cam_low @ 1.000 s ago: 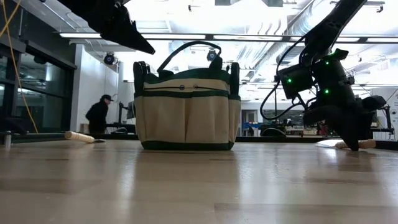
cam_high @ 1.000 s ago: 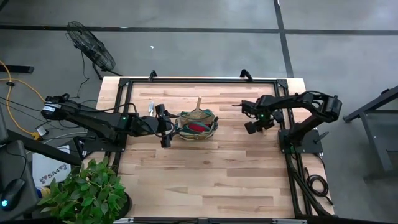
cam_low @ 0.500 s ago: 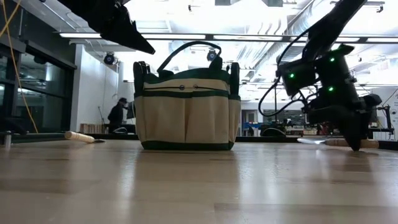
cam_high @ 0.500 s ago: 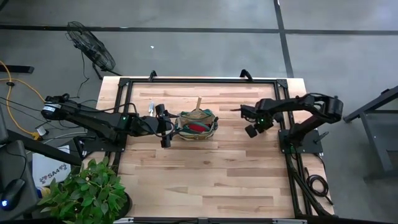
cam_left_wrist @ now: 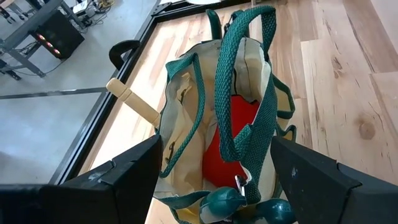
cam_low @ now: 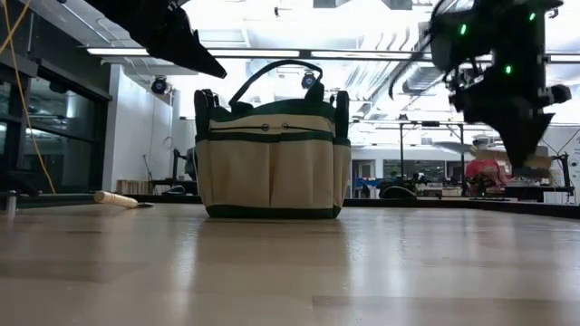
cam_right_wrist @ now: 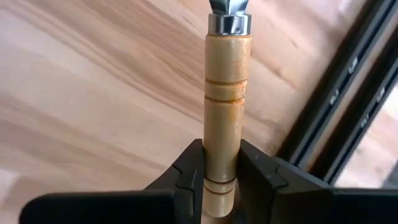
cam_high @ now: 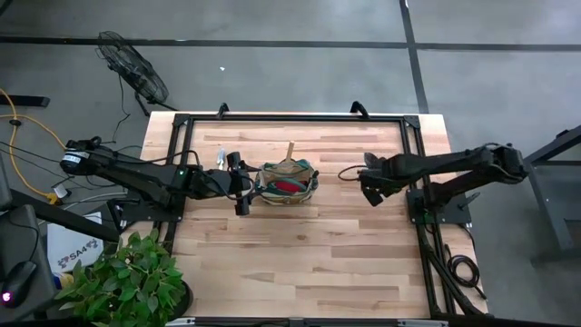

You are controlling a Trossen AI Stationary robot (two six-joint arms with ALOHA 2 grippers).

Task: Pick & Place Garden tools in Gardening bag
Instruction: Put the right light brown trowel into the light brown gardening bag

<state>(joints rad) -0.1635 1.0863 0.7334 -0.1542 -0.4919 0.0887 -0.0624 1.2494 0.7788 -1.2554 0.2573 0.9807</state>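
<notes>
In the right wrist view the right gripper [cam_right_wrist: 220, 163] is clamped on the pale wooden handle [cam_right_wrist: 225, 93] of a garden tool, one finger [cam_right_wrist: 186, 171] pressed to each side of it; the handle's long axis runs straight on from the gripper to a metal collar [cam_right_wrist: 229, 23] at the frame's top, and the working end is out of view; in the high view that gripper [cam_high: 365, 177] sits right of centre, with the gardening bag [cam_high: 289, 184] at mid-frame to its left, near but apart, so I judge the carry must run leftward with the tool's length brought over the bag's mouth; the left gripper [cam_high: 239, 184] waits just left of the bag, jaws spread wide, looking down on a red glove [cam_left_wrist: 227, 134] inside it; another wooden handle [cam_high: 290, 151] juts from the bag's far rim; past the bag, one more tool [cam_high: 220, 156] lies on the tabletop [cam_high: 300, 263]
</notes>
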